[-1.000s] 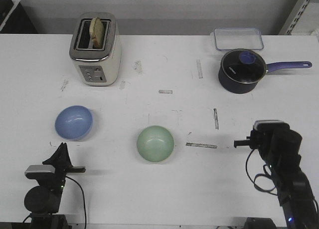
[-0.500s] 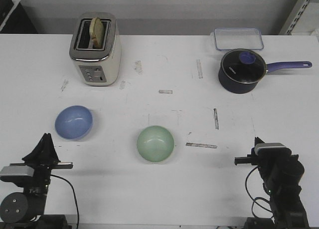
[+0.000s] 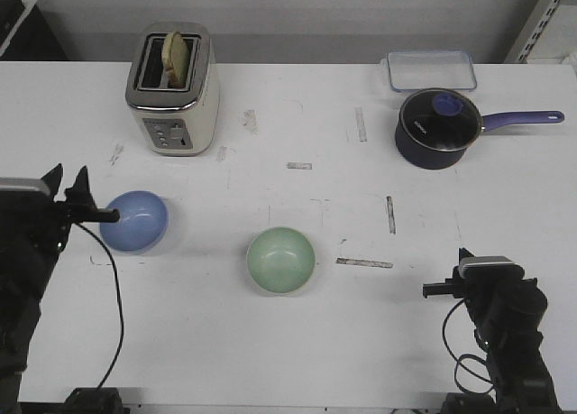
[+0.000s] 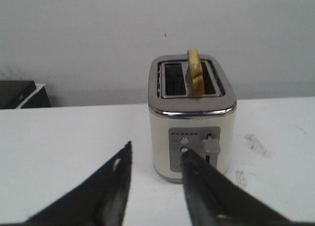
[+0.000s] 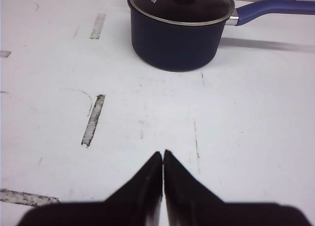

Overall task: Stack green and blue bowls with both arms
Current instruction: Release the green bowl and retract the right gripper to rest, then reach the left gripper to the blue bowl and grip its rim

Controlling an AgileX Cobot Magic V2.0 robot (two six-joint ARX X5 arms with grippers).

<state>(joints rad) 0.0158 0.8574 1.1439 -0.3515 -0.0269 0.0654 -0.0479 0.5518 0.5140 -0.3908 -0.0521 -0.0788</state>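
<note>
The periwinkle blue bowl (image 3: pixel 135 220) sits upright on the left of the white table. The mint green bowl (image 3: pixel 281 259) sits upright near the middle, apart from it. Neither bowl shows in the wrist views. My left gripper (image 3: pixel 70 174) is raised at the table's left edge, just left of the blue bowl and apart from it. It is open and empty, and in the left wrist view (image 4: pixel 157 150) it points at the toaster. My right gripper (image 3: pixel 464 253) is low at the front right, far from both bowls. Its fingers are shut on nothing in the right wrist view (image 5: pixel 163 152).
A cream toaster (image 3: pixel 173 89) with a slice of bread stands at the back left, also in the left wrist view (image 4: pixel 192 120). A dark blue saucepan (image 3: pixel 439 128) with lid and long handle, also in the right wrist view (image 5: pixel 179 26), and a clear lidded box (image 3: pixel 431 69) stand at the back right.
My left arm has risen from the front edge and swung up beside the blue bowl, its fingers now apart. My right arm drew back toward the front edge, then held still. The bowls have not moved.
</note>
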